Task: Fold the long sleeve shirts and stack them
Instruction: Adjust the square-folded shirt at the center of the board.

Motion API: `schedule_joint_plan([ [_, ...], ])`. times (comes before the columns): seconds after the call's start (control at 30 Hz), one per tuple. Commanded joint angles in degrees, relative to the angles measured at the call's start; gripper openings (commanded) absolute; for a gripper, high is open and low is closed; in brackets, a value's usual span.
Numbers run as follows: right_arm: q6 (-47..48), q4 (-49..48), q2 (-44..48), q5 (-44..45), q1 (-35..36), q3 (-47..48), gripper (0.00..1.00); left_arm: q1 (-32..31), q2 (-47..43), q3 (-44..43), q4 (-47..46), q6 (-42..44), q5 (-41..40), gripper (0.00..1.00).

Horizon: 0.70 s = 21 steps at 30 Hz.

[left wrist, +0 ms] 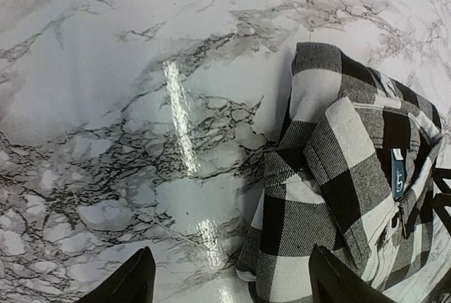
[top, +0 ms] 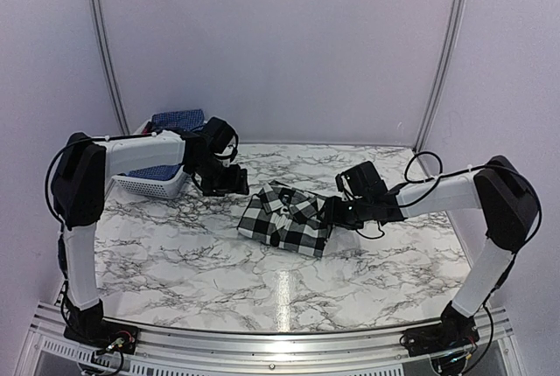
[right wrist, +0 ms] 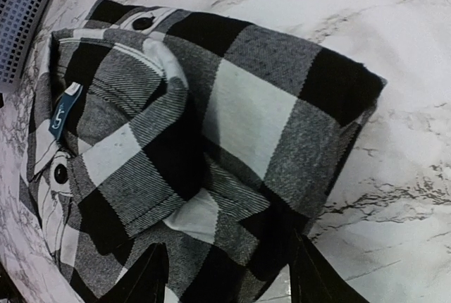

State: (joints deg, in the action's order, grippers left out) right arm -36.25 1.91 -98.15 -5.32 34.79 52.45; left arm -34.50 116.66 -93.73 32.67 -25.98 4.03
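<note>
A black-and-white checked shirt (top: 285,219) lies folded into a small bundle on the marble table, collar and blue neck label up. It also shows in the left wrist view (left wrist: 345,190) and the right wrist view (right wrist: 204,141). My left gripper (top: 229,185) hovers at its upper left edge, open and empty (left wrist: 229,285). My right gripper (top: 337,212) is open at the shirt's right edge, with fabric between its fingertips (right wrist: 229,275) but not pinched. A blue finely printed shirt (top: 178,121) lies in the basket.
A white slotted plastic basket (top: 154,185) stands at the back left of the marble table (top: 210,262), behind my left arm; its slotted wall shows in the right wrist view (right wrist: 25,7). White walls close the back and sides.
</note>
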Motion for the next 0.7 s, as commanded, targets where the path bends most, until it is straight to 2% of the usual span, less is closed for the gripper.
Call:
schedule_joint_plan([
  [0.0,-1.49,0.55,-0.22,4.76,-0.04,-1.06,0.54,0.4,0.31,3.68,-6.62,1.71,9.3,0.8],
  [0.17,-0.38,-1.43,-2.87,2.32,-0.16,-0.77,0.53,0.4,2.88,7.68,-14.36,-1.07,17.02,0.83],
  [0.33,1.38,-3.32,-5.18,0.54,-0.87,0.24,0.34,-0.66,3.03,12.67,-22.89,-6.0,20.23,0.78],
  [0.47,4.26,-4.88,-6.84,-2.54,-2.27,1.04,0.24,-3.25,0.52,16.32,-26.38,-10.42,18.0,0.66],
  [0.53,6.19,-4.86,-8.13,-3.96,-2.61,2.49,0.2,-4.67,-2.03,18.32,-27.34,-13.07,16.08,0.56],
  [0.67,9.22,-3.77,-9.6,-6.09,-2.62,5.76,0.16,-8.21,-8.74,20.51,-26.06,-15.71,8.75,0.45],
])
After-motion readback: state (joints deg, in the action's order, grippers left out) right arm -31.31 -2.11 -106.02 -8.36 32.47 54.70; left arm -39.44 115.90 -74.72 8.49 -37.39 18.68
